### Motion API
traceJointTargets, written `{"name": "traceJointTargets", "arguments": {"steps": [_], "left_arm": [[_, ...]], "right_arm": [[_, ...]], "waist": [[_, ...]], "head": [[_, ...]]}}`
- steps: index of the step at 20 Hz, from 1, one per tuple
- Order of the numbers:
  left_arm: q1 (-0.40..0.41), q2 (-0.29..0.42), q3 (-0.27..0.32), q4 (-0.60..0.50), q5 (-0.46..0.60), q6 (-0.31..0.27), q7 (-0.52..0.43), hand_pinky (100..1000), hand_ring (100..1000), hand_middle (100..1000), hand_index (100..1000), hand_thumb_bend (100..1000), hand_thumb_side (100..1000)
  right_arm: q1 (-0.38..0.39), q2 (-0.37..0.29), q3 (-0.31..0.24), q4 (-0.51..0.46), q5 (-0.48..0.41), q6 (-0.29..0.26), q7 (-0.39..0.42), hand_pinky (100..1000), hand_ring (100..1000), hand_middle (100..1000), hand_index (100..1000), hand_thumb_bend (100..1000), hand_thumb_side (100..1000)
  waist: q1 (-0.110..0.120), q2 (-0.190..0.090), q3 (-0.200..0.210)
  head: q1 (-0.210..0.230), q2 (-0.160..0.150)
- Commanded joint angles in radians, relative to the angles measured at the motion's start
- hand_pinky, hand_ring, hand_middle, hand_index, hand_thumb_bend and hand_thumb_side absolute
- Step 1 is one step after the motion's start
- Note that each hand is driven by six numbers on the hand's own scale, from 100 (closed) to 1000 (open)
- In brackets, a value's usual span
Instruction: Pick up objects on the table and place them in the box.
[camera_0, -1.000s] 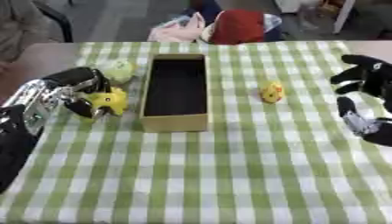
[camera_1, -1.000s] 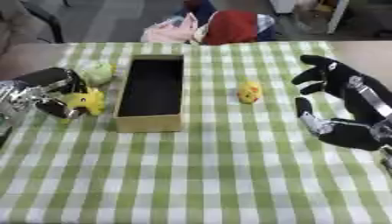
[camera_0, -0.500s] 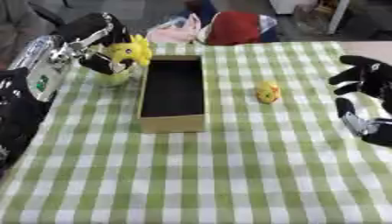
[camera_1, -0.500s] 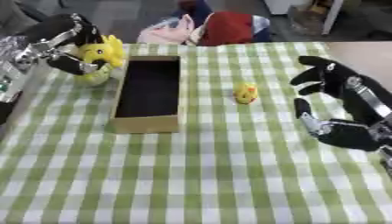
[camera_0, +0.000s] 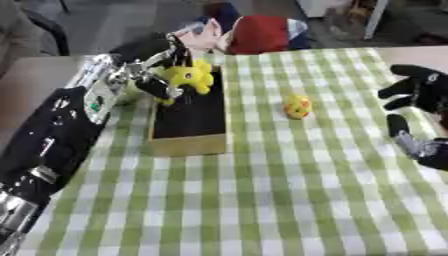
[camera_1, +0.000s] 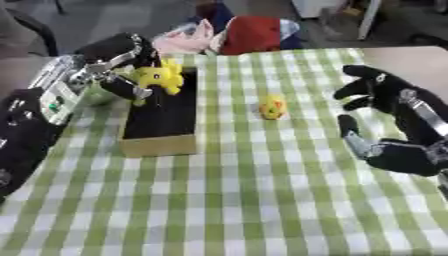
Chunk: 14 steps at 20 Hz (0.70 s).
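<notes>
The left hand (camera_0: 149, 70) is in the upper left of the frame, and its fingers are curled around a yellow plush toy (camera_0: 188, 76). The toy is held in the air above the far end of the box (camera_0: 188, 145), at its left wall. The toy has some small dark marks on it, but I cannot make out what they are. The left arm comes in from the lower left corner and goes up along the left side of the box.

The box is a long tan cardboard tray with a dark inside. It lies left of the centre, with its long side running from the near part of the table to the far part. From what is visible, nothing lies in the near part of it.

A small yellow object with orange on it (camera_0: 297, 107) stands on the green and white checked tablecloth (camera_0: 289, 200), to the right of the box and apart from it. A pale green round object (camera_1: 94, 95) is partly hidden behind the left hand, just beside the left wall of the box.

The right hand (camera_1: 394, 125) is held in the air at the right edge of the frame with its fingers spread and relaxed, and it holds nothing. At the far edge of the table, in the upper centre, lie a red item (camera_0: 258, 34) and a pink item (camera_1: 179, 42).
</notes>
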Motion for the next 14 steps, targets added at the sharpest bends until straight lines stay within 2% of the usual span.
{"name": "traceJointTargets", "arguments": {"steps": [1, 5, 7, 8, 11, 14], "left_arm": [[-0.002, 0.003, -0.011, 0.022, 0.013, -0.031, -0.078, 566, 508, 485, 680, 277, 188], [0.022, 0.013, -0.028, 0.02, 0.077, -0.064, -0.206, 622, 572, 554, 737, 362, 307], [0.03, 0.028, -0.037, -0.003, 0.101, -0.072, -0.256, 632, 583, 572, 755, 385, 329], [0.033, 0.038, -0.038, -0.017, 0.111, -0.071, -0.272, 649, 602, 613, 782, 468, 427], [0.041, 0.064, -0.027, -0.064, 0.157, -0.053, -0.29, 677, 642, 666, 803, 632, 592], [0.052, 0.094, -0.007, -0.133, 0.23, -0.025, -0.28, 691, 663, 693, 815, 705, 676]], "right_arm": [[-0.013, -0.013, -0.009, -0.013, -0.005, -0.001, 0.002, 725, 813, 679, 950, 100, 100], [-0.01, -0.014, -0.011, -0.011, -0.003, -0.001, 0.0, 724, 813, 679, 950, 100, 100], [-0.008, -0.016, -0.014, -0.01, -0.002, -0.002, -0.003, 724, 812, 679, 950, 100, 100], [-0.008, -0.017, -0.015, -0.01, -0.001, -0.002, -0.004, 724, 813, 679, 950, 100, 100], [-0.006, -0.021, -0.019, -0.008, 0.0, -0.003, -0.009, 724, 813, 680, 950, 100, 100], [-0.02, -0.036, -0.022, 0.002, -0.001, -0.005, -0.01, 724, 812, 682, 948, 111, 100]], "waist": [[-0.001, -0.012, 0.0], [-0.001, -0.011, 0.005], [-0.003, -0.01, 0.007], [-0.003, -0.011, 0.009], [-0.006, -0.012, 0.016], [-0.009, -0.013, 0.024]], "head": [[-0.002, -0.012], [-0.01, -0.013], [-0.013, -0.013], [-0.014, -0.013], [-0.019, -0.014], [-0.022, -0.013]]}}
